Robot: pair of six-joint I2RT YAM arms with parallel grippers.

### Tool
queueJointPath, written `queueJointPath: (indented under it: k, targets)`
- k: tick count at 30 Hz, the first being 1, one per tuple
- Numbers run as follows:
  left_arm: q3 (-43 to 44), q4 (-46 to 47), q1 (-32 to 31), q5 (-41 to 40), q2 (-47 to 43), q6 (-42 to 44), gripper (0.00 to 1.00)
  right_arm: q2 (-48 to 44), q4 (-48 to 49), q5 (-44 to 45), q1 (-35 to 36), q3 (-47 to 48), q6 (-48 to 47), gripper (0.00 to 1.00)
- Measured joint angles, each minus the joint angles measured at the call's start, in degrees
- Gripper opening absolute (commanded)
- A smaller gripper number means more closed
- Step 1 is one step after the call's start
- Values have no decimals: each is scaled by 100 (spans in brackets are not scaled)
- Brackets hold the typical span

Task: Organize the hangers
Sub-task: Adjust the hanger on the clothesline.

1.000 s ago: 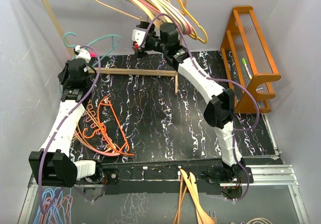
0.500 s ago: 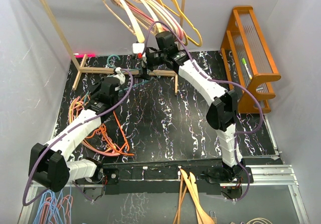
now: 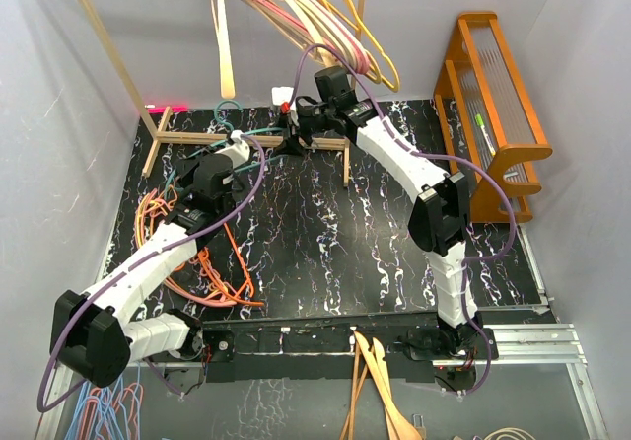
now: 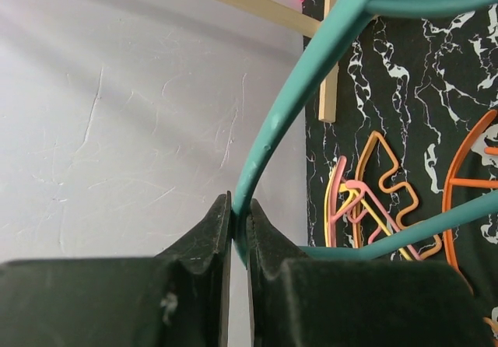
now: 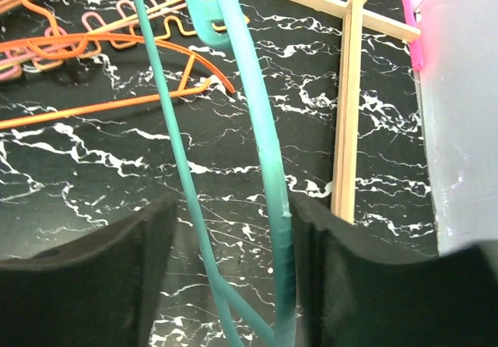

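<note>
Black marble bench [image 3: 325, 233] below: teal hanger [image 5: 268, 152] is pinched by left gripper [image 4: 237, 222], should be centred inside right gripper [image 5: 229, 215], jaws parted, before closing.

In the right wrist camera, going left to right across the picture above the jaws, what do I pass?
orange hangers → teal hanger → wooden rack foot → pink strip → grey wall

The left gripper [image 4: 240, 207] has swung in from the wall [image 3: 59, 114], bringing the teal hanger [image 5: 268, 168] to the right gripper [image 5: 233, 207], which has come down and now straddles it, jaws narrowing.
</note>
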Motion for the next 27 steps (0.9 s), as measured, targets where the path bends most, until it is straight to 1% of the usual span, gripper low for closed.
queueJointPath:
  k: [1, 2, 3, 5, 6, 7, 9, 10, 12, 13, 14, 16, 19, 21, 24, 25, 26, 27]
  targets:
    - [0, 9, -7, 15, 2, 0, 0, 0, 13, -4, 2, 0, 9, 23]
    - [0, 15, -15, 26, 2, 2, 0, 0, 46, -13, 2, -4, 11, 10]
    - [0, 17, -24, 44, 2, 2, 0, 0, 90, -24, 2, -17, 28, 8]
    - [-2, -55, -44, 140, 0, -52, 0, 0, 205, -39, -2, -98, 85, 8]
    - [-2, -153, -44, 223, -7, -122, 7, 0, 321, -37, -24, -188, 98, 8]
    - [2, -319, -44, 378, -17, -223, 18, -11, 450, -59, -63, -337, 103, 8]
    - [66, -999, -22, 1040, -72, -533, 38, -90, 697, -195, -179, -800, 85, 8]
    - [131, -1351, -22, 1521, -101, -706, 47, -142, 800, -334, -267, -1097, 48, 8]
    - [302, -1919, -4, 2710, -175, -1060, 59, -203, 839, -664, -474, -1576, -81, 8]
    - [328, -2028, 50, 3176, -243, -1163, 64, -203, 807, -826, -599, -1729, -190, 8]
    - [328, -2129, 225, 3825, -382, -1357, 67, -203, 730, -957, -730, -1840, -341, 8]
    - [328, -2208, 754, 4874, -651, -1659, 69, -225, 468, -1213, -1021, -2013, -761, 8]
    - [468, -2247, 1526, 6214, -798, -2120, 71, -470, 63, -1445, -1414, -2415, -1480, 8]
    - [850, -2371, 1775, 7097, -492, -2400, 71, -772, -221, -1556, -1665, -2787, -1923, 8]
    - [1609, -2601, 1921, 8371, 435, -2752, 71, -1338, -647, -1692, -1985, -3331, -2616, 8]
    - [1794, -2660, 1952, 8673, 717, -2835, 72, -1499, -730, -1731, -2059, -3473, -2789, 8]
    - [2044, -2791, 2011, 9101, 1080, -2942, 76, -1648, -820, -1764, -2120, -3606, -2953, 8]
    - [2251, -2903, 2079, 9490, 1419, -3040, 94, -1759, -857, -1799, -2166, -3709, -3067, 8]
